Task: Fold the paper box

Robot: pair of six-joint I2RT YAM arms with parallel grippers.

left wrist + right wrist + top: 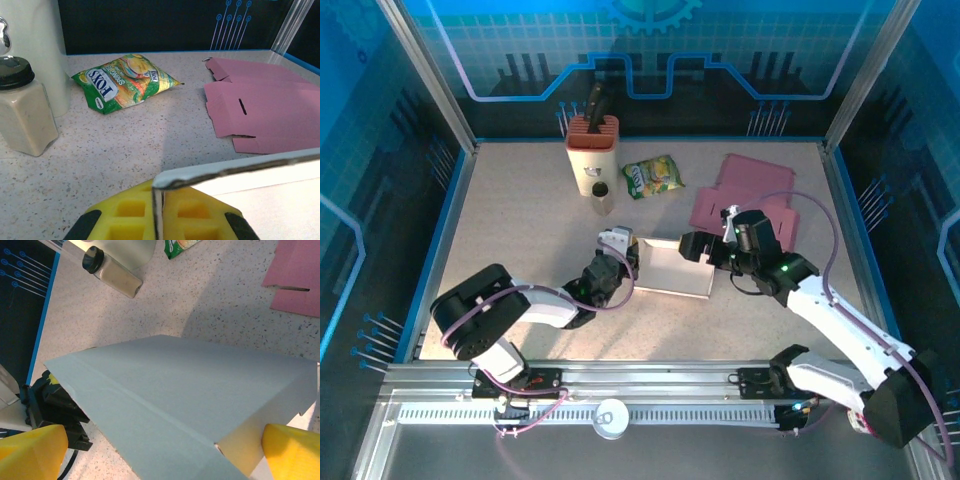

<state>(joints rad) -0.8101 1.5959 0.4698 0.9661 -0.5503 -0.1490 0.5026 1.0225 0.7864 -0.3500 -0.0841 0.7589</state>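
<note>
The white paper box (pixel 672 268) lies partly folded at the table's middle, its walls raised. My left gripper (pixel 625 262) is at the box's left end. In the left wrist view the yellow pads (pixel 125 215) are shut on a thin upright wall of the box (pixel 240 167). My right gripper (pixel 695 247) hovers over the box's right end. In the right wrist view a pale panel of the box (pixel 190 390) lies between the wide-apart yellow fingers (pixel 35 452). This gripper (pixel 162 452) is open and clamps nothing.
A flat pink box blank (pixel 745 195) lies at the back right. A green snack bag (pixel 653 176), a dark-capped bottle (pixel 602 197) and a beige knife block (pixel 591 150) stand behind the white box. Blue walls enclose the table.
</note>
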